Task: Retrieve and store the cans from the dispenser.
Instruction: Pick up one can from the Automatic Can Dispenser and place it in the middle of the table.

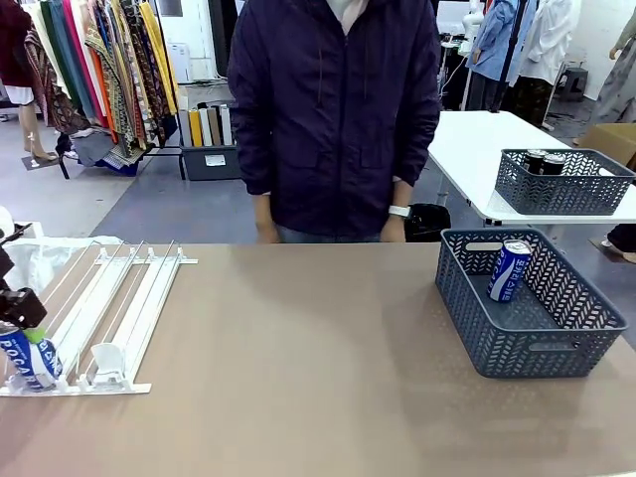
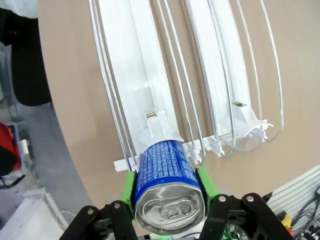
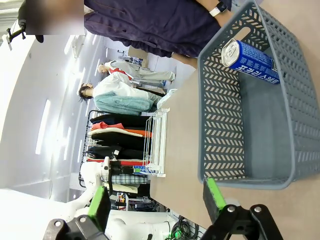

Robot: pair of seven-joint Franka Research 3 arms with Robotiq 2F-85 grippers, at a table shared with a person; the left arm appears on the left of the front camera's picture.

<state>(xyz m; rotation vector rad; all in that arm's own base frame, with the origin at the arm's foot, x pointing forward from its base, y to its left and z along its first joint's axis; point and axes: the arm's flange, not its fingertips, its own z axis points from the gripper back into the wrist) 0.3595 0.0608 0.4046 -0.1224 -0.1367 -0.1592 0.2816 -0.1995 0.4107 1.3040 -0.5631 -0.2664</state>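
My left gripper (image 1: 29, 336) is shut on a blue-and-white can (image 1: 28, 362) at the front left corner of the white dispenser (image 1: 111, 316). In the left wrist view the can (image 2: 167, 182) sits between the green pads (image 2: 129, 186), silver top towards the camera, its far end at the dispenser's (image 2: 150, 100) front lip. A white pusher block (image 2: 243, 114) stands in the neighbouring lane. A second blue-and-white can (image 1: 509, 270) leans inside the dark grey basket (image 1: 517, 350). My right gripper (image 3: 156, 200) is open just outside the basket's wall (image 3: 220, 145), with that can (image 3: 252, 62) lying farther in.
A person in a dark jacket (image 1: 338, 119) stands at the far side of the table, hands down by the edge. On a white table behind, another grey basket (image 1: 561, 189) holds black cans (image 1: 545, 161). The brown tabletop (image 1: 308, 348) stretches between dispenser and basket.
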